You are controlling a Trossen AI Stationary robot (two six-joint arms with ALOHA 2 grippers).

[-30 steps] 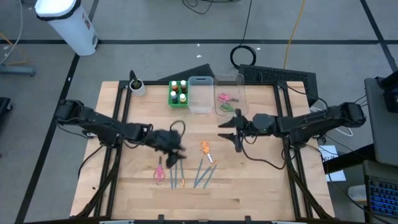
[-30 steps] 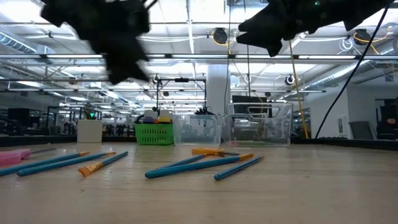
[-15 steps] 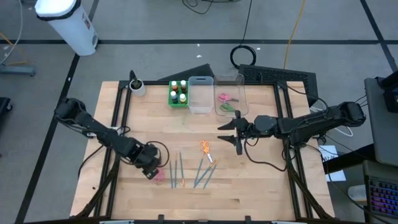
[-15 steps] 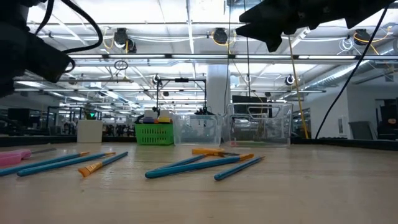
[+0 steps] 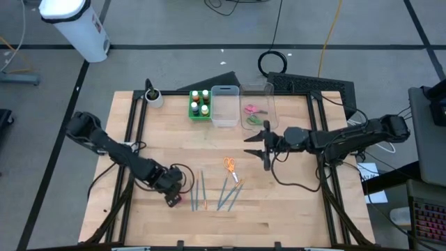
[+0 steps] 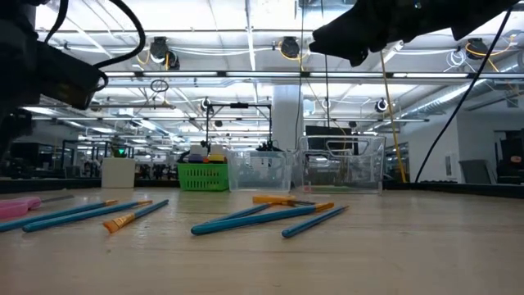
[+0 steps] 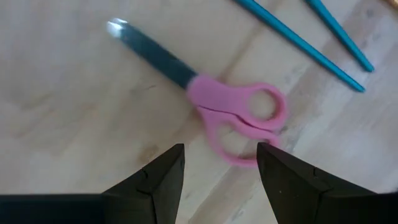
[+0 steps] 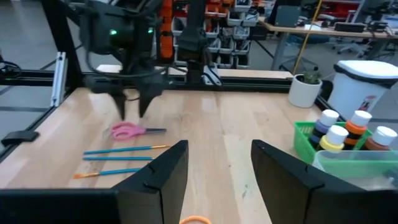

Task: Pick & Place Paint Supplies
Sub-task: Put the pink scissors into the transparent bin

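Observation:
Pink-handled scissors (image 7: 236, 118) lie flat on the wooden table, near its left front part. My left gripper (image 7: 221, 149) hangs open just above them, pointing down, its fingers on either side of the handle loops without touching; the right wrist view shows it (image 8: 132, 106) clear of the scissors (image 8: 127, 131). Several blue brushes (image 5: 209, 192) and orange-handled scissors (image 5: 230, 167) lie at mid-table. My right gripper (image 5: 265, 150) stands open, level and high above the table's middle right, with nothing between its fingers.
At the far edge stand a green tray (image 5: 192, 111) with white-capped paint bottles (image 8: 348, 134), a clear bin (image 5: 224, 108), and a second clear bin (image 5: 268, 104) with pink and green scissors inside. A small white plant pot (image 5: 153, 97) stands at the far left.
My left gripper has swung from above the table's middle toward the near left, come down, and tipped and rolled so that it points down over the pink scissors. Its fingers stay open. Nothing on the table has moved.

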